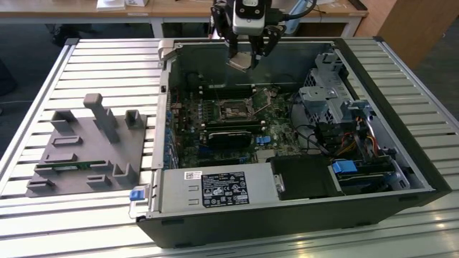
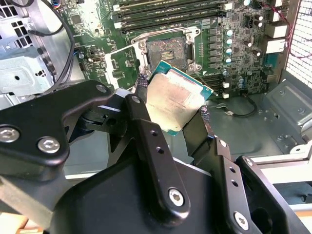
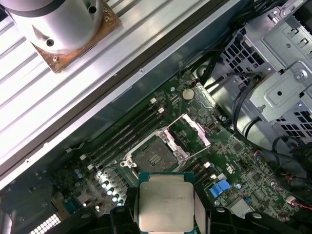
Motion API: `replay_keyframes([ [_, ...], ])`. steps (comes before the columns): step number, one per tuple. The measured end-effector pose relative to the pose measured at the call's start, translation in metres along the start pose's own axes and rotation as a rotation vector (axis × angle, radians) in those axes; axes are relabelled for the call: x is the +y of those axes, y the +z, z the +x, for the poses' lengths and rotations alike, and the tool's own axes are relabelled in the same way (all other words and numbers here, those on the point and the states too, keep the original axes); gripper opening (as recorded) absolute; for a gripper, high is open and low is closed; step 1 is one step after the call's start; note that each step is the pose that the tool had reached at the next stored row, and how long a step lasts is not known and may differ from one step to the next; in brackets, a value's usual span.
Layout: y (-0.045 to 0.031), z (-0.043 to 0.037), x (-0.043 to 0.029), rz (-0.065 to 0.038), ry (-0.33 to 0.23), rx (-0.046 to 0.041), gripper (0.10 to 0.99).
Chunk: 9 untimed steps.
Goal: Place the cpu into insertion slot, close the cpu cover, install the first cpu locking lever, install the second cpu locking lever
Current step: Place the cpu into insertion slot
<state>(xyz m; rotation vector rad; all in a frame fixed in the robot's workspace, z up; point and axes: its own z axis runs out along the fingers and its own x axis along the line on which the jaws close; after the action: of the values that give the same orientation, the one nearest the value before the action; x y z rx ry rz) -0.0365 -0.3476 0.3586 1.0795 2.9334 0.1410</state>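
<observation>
**A:** How far along was the job at that moment?

**B:** Barely started, by my reading. The gripper [image 1: 248, 58] hung in the upper middle of the exterior view, above the open computer case [image 1: 287, 220] on the slatted desk [image 1: 107, 59]. Its fingers [image 2: 141, 83] were clamped on two opposite edges of the cpu [image 2: 178, 97], which was tilted and clear of the board.

**A:** So the chip wasn't seated?

**B:** No. The insertion slot [image 3: 148, 156] lay bare on the green circuit board [image 3: 229, 165], its contact field exposed. In both wrist views the cpu was in the air, above the slot and a little to one side.

**A:** And the cpu cover [image 3: 199, 127]?

**B:** Swung up and open beside the slot, so the way in was free.

**A:** What was left, then?

**B:** All four steps, I judged: seating the cpu, closing the cover, and fitting both locking levers. None of it showed as done.
</observation>
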Motion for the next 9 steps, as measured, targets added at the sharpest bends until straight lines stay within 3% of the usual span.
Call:
replay_keyframes([
  [9,0.0007,0.0000,0.0000,0.000,0.017,-0.0015,0.541],
])
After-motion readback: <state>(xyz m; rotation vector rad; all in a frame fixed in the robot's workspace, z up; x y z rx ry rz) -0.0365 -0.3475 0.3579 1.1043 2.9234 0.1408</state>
